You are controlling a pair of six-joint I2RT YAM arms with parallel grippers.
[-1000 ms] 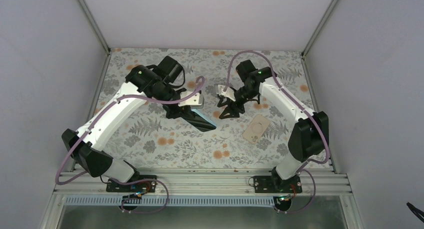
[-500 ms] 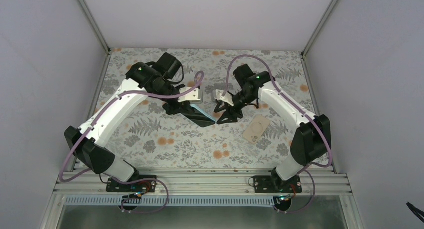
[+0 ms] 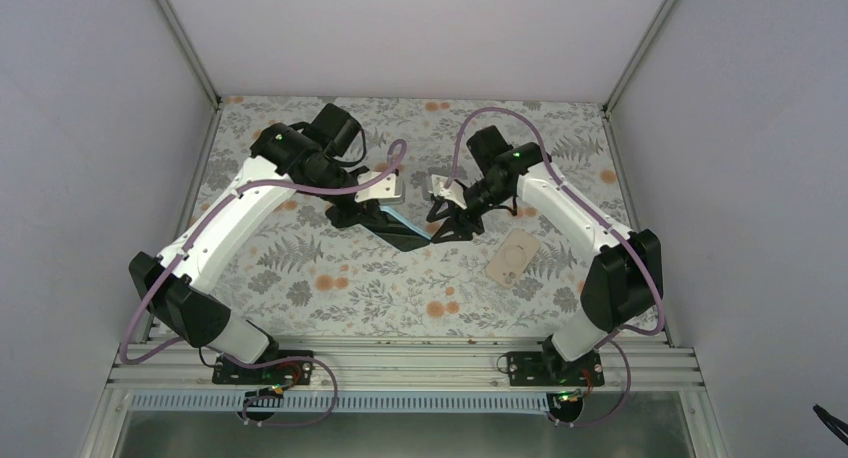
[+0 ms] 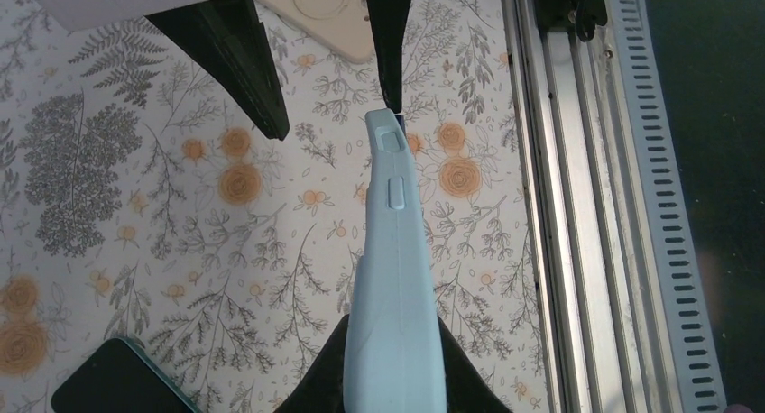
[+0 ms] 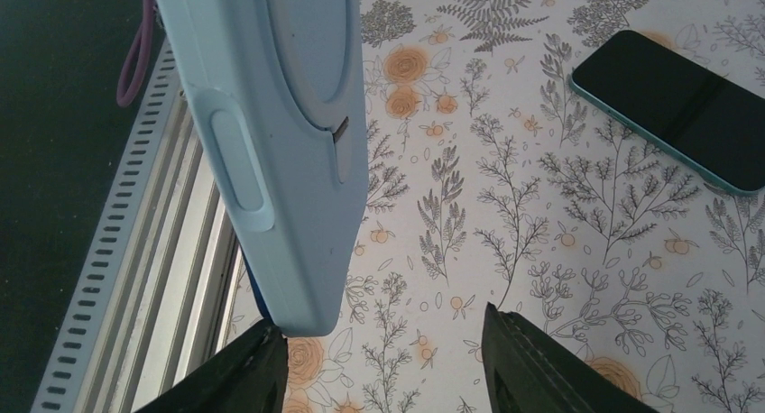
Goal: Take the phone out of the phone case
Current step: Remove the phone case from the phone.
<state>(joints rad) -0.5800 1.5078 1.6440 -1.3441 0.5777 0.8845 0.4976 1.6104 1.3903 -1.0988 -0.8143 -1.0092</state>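
Meeting mid-air: left claw point(image 4: 392, 352) is clenching the light-blue phone case point(image 4: 392, 251) on edge, lifted off the table point(image 4: 180, 251), with the case reaching out ahead of its fingers. Right claw point(image 5: 379, 323) is standing spread wide, gripping nothing. One of its fingers is sitting right at the case's far end, touching or just short, cannot tell. The other is standing off to the side.

A dark-screened phone point(image 5: 677, 106) is lying flat on the table, apart from the case and well out ahead of the right claw. Whether the held case is empty is not showing; from above, its upper face is reading dark. A beige case point(image 3: 512, 256) is lying near the right claw, on its outer side.

Judging: the right claw looks to be lining up on the case's free end. The next move is calling for it to straddle that end squarely and close, with the left claw gripping firm.

Against a second ago, both claws are drawn closer together and the gap at the case tip is gone. The beige case is unmoved.
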